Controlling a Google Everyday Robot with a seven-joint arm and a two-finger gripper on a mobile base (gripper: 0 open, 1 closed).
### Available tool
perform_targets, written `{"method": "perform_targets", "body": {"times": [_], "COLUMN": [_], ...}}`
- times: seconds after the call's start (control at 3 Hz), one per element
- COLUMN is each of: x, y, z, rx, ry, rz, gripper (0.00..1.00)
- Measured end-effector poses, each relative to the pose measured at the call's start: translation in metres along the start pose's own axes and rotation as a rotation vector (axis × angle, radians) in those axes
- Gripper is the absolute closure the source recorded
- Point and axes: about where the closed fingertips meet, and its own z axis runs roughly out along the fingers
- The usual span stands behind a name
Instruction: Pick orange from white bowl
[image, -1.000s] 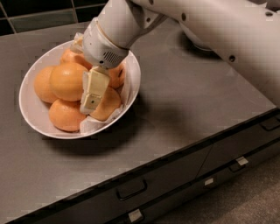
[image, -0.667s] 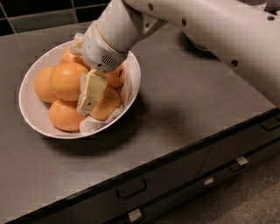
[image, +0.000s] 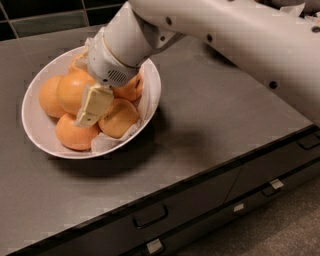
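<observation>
Grasp step: my cream-tipped gripper, closure indeterminable, lies among round oranges inside the wide glossy white bowl; next, enclose one.

White, dark-screwed arm ends in cream hand over white bowl.

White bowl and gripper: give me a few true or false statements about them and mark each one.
1. The white bowl holds several oranges. True.
2. The gripper hangs over bare counter, away from the bowl. False: it is inside the bowl, among the oranges.
3. The bowl stands on the floor. False: it stands on the grey counter, above the drawers.
4. A crumpled white paper liner shows under the oranges. True.
</observation>
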Motion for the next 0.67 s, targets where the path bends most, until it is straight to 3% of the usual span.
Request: {"method": "perform_targets", "body": {"times": [0.33,0.67], "x": [-0.0049,-0.0058], "y": [-0.0055,-0.0065], "z": [0.0069,0.0085], "rx": [0.001,0.025], "ry": [-0.005,0.000], "rz": [-0.010,-0.007], "gripper": [0.20,0.36]}}
